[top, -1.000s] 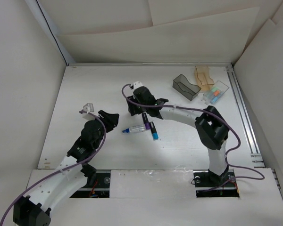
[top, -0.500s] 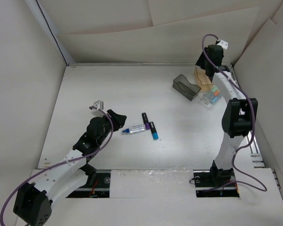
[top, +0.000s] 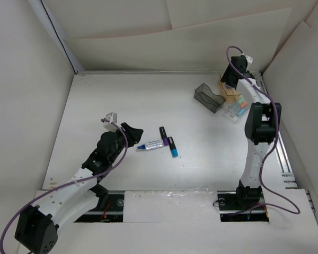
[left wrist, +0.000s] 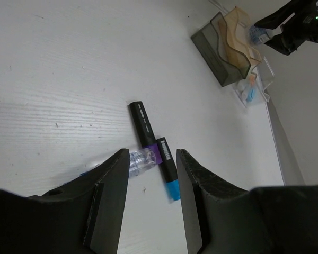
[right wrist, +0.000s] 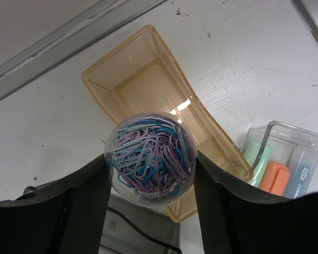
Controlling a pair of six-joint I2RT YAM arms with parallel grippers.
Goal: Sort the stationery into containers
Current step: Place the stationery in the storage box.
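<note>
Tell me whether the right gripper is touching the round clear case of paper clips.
Touching. Right wrist view: the right gripper clamps the round case on both sides, over the tan bin.

I count three bins point(top: 209, 98) point(right wrist: 148, 79) point(right wrist: 302, 132), five markers point(top: 162, 133) point(top: 173, 146) point(right wrist: 257, 159) point(right wrist: 278, 177) point(right wrist: 303, 170) — two on the worktop point(top: 106, 95), three binned — one clear pen point(top: 151, 145), one clip-filled round case point(right wrist: 150, 157).
</note>
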